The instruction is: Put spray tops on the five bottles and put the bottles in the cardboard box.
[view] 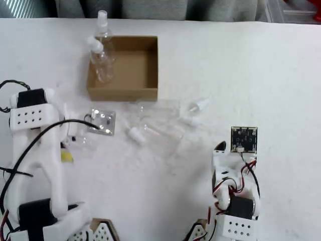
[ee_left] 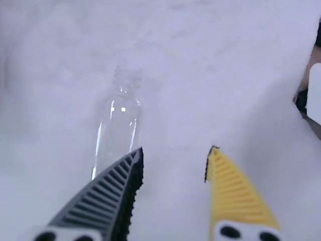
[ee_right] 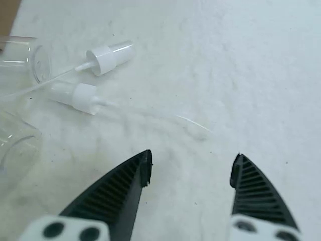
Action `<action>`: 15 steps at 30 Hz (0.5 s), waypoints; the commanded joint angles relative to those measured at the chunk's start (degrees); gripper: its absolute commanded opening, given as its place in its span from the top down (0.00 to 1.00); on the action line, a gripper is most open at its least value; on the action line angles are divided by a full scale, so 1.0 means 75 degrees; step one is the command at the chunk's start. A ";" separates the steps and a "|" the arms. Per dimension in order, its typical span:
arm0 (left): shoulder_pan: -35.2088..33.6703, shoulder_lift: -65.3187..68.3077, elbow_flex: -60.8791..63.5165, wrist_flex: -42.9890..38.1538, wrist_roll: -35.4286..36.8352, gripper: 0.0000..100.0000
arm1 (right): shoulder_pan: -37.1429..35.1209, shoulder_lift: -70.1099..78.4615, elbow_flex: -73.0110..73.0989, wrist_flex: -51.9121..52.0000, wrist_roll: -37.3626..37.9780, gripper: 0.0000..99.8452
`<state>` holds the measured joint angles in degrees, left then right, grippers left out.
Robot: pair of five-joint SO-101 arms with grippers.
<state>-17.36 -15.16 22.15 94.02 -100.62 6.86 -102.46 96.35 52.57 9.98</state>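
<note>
The cardboard box (view: 131,70) lies open at the back of the white table. Two clear bottles with spray tops (view: 102,61) lean in its left side. My left gripper (ee_left: 173,155) is open just above the table, its grey and yellow fingers pointing at a clear capless bottle (ee_left: 118,128) lying ahead of the grey one. My right gripper (ee_right: 193,163) is open over bare table. Beyond it lie two loose white spray tops (ee_right: 109,55) (ee_right: 76,95) and the round bases of two clear bottles (ee_right: 22,57) (ee_right: 15,145). From above, those bottles (view: 155,131) lie in front of the box.
A small silver square board sits on the left arm's wrist. The right arm (view: 235,201) stands at the front right with a black board (view: 244,139) on its wrist. Bare table stretches to the right of the box.
</note>
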 commanded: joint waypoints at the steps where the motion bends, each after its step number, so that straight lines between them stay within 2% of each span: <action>1: 0.0064 -0.0264 0.0211 -0.0645 -0.0176 0.78 | 0.0018 -0.0041 0.0070 0.0053 0.0082 0.76; 6: 0.0111 -0.0264 0.1383 -0.2520 -0.0152 0.78 | 0.0018 -0.0041 0.0070 0.0053 0.0082 0.76; 9: 0.0229 -0.0264 0.1829 -0.3388 0.0352 0.78 | 0.0018 -0.0041 0.0070 0.0064 0.0082 0.76; 12: 0.0322 -0.0264 0.2004 -0.3892 0.0692 0.78 | 0.0018 -0.0041 0.0070 0.0147 0.0270 0.76; 15: 0.0451 -0.0264 0.2016 -0.3962 0.0738 0.78 | 0.0006 -0.0053 0.0070 0.0334 0.0727 0.77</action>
<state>-15.43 -15.16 37.63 65.98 -96.48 7.03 -102.46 96.35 53.63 12.88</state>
